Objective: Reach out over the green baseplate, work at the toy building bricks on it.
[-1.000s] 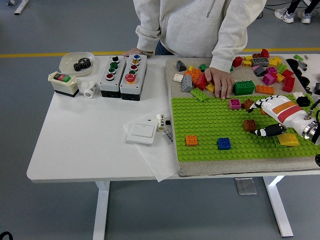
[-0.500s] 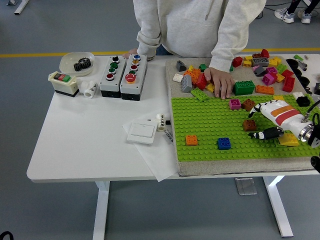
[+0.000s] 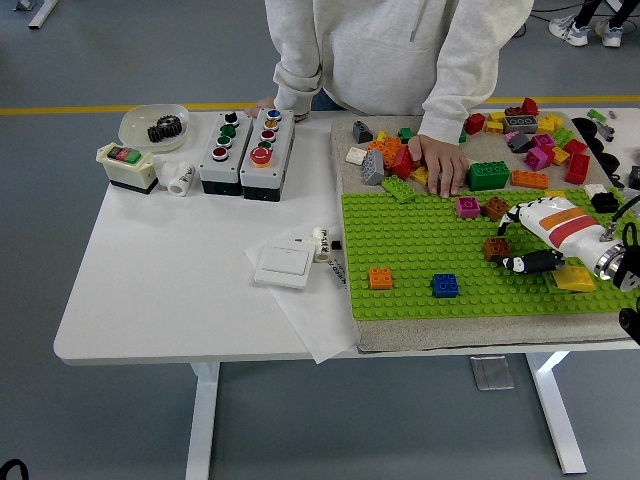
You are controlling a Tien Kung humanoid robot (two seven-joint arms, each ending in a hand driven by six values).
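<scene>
The fingers of the robot's right hand, white and black-tipped, are spread and relaxed and hold nothing; the thumb and a lower finger flank a small brown toy brick standing on the studded green baseplate, and whether they touch it cannot be told. The hand reaches in from the right edge, its white casing marked with an orange stripe. Just beside it lies a flat yellow brick. Further left on the baseplate sit a blue square brick and an orange square brick, near each other. Near the far edge of the plate stand a magenta brick and another brown brick. The baseplate lies on a beige mat on the right part of the white table. A person in a light grey sweatshirt stands at the far side, one hand resting flat among a loose pile of mixed bricks, next to a large green brick. On the left part of the table stand two grey push-button boxes.
</scene>
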